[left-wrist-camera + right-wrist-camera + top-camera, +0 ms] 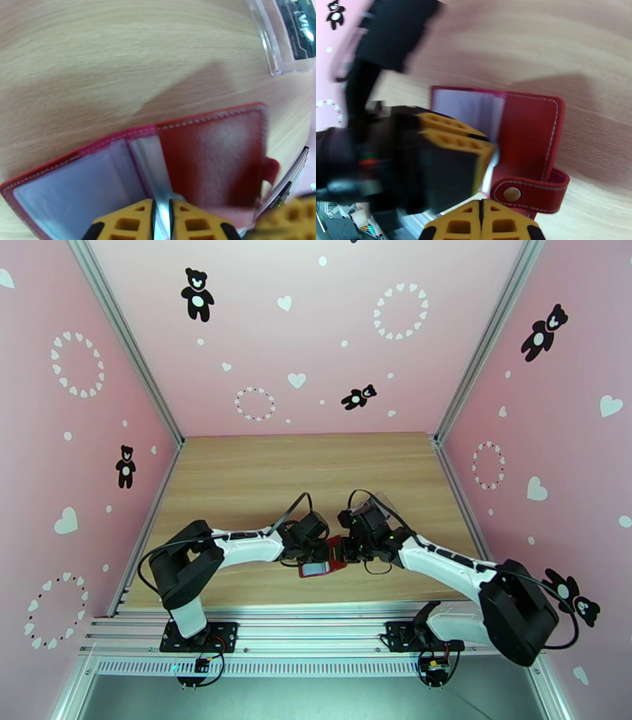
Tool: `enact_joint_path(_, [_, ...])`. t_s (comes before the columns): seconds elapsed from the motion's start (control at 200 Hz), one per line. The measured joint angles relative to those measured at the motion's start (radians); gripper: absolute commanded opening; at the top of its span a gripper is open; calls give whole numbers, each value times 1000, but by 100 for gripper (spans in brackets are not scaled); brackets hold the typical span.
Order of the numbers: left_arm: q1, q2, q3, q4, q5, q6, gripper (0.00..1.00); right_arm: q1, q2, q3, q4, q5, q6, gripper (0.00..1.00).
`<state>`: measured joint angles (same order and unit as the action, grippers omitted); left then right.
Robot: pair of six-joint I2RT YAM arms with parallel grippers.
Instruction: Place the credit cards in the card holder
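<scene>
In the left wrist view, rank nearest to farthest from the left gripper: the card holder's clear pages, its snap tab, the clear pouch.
1. Clear pages, pinched in the left gripper.
2. Snap tab, lower right.
3. Clear pouch, top right corner.

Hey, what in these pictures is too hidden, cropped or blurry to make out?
The clear pouch: left wrist view, cropped by the frame edge, contents unreadable.
Pockets of the card holder: top view, too small.
Pocket page's near end: left wrist view, behind the left gripper.
Part of the card holder: right wrist view, behind the blurred left gripper.
</scene>
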<state>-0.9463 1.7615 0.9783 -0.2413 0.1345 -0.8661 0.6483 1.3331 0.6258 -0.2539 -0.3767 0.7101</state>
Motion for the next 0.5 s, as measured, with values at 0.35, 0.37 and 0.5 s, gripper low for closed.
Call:
enact_joint_path(0.35, [1,-241,-130,-23,-80,-2,29,0,91,-21,39,26,-14,2])
enact_joint_path(0.37, [2,-253,-150,-20,-85,-3,29,0,94,-22,41,26,-14,3])
enact_joint_path(0.5, [13,-271,-235,-20,-90,-14,27,0,112,-22,51,29,-14,3])
